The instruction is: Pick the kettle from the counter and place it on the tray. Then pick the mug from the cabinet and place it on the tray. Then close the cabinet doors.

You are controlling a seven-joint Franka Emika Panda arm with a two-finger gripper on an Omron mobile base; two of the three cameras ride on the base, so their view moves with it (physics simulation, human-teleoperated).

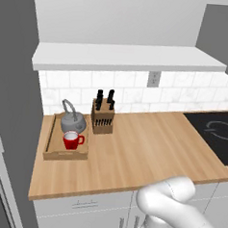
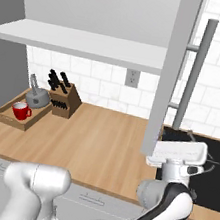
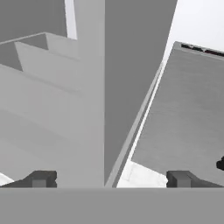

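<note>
Hand (image 3: 109, 178), fingers apart and empty, straddles the cabinet door's (image 2: 171, 71) lower edge, its top cut off.

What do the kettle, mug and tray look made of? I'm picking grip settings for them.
Kettle: likely metal, with a dull grey sheen and a thin wire handle. Mug: probably glazed ceramic, glossy red with a white inside. Tray: apparently matte light wood, the same tone as the counter. All rendered, so these are guesses.
</note>
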